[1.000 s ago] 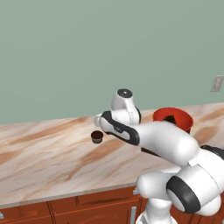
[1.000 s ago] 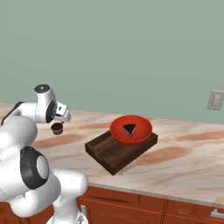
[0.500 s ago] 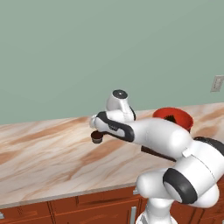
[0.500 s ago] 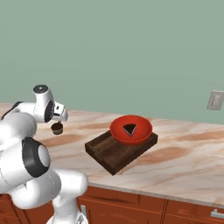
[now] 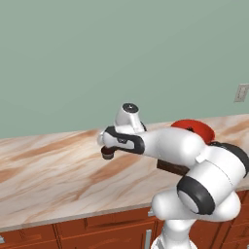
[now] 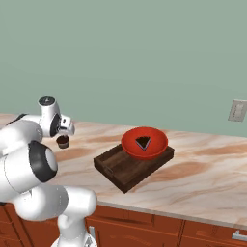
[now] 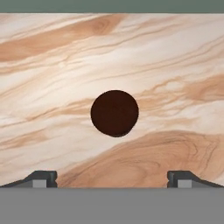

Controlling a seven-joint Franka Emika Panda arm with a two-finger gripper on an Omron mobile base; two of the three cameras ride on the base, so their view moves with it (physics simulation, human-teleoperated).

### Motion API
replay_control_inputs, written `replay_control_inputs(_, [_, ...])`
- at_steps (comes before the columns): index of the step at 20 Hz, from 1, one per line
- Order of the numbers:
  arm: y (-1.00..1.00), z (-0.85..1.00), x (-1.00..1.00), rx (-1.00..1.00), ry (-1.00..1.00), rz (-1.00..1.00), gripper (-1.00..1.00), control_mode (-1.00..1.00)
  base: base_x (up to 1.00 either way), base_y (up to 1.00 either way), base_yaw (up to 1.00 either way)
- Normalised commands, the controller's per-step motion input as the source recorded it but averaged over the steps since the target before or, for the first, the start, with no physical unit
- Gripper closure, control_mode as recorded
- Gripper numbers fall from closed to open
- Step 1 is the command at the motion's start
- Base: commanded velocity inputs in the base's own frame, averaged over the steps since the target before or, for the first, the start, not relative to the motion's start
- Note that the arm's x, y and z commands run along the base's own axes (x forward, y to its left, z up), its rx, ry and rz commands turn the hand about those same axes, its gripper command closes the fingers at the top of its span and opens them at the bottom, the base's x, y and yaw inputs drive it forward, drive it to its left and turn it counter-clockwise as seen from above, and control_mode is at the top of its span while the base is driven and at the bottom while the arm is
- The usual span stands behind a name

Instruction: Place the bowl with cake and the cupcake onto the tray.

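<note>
1. On the marbled bench (image 6: pixel 202 178), the tray (image 6: pixel 120 169) is lying at an angle, well to the right of the arm in the right base view.
2. Within the tray, the bowl with cake (image 6: pixel 144 142) is sitting toward the far corner, the dark wedge lying in its red hollow.
3. The cupcake (image 7: pixel 114 113) is standing upright on the bare bench, apart from the tray and to its left in the right base view (image 6: pixel 62 141).
4. The gripper (image 7: pixel 112 178) is hanging directly above the cupcake, facing straight down at its round top.
5. The gripper's fingertips (image 7: pixel 41 178) are standing wide apart, one to each side of the cupcake, and are gripping nothing.
6. In the left base view, the cupcake (image 5: pixel 107 153) is showing just beneath the hand, partly hidden by it.
</note>
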Motion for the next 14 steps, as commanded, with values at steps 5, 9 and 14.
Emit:
replay_control_inputs(5, [0.01, -0.26, 0.00, 0.00, -0.02, 0.01, -1.00, -1.00, 0.00, 0.00, 0.00])
replay_control_inputs(9, [0.00, -0.24, 0.00, -0.01, -0.07, 0.00, -1.00, -1.00, 0.00, 0.00, 0.00])
replay_control_inputs(14, [0.00, -0.17, 0.03, 0.00, -0.05, 0.00, -1.00, -1.00, 0.00, 0.00, 0.00])
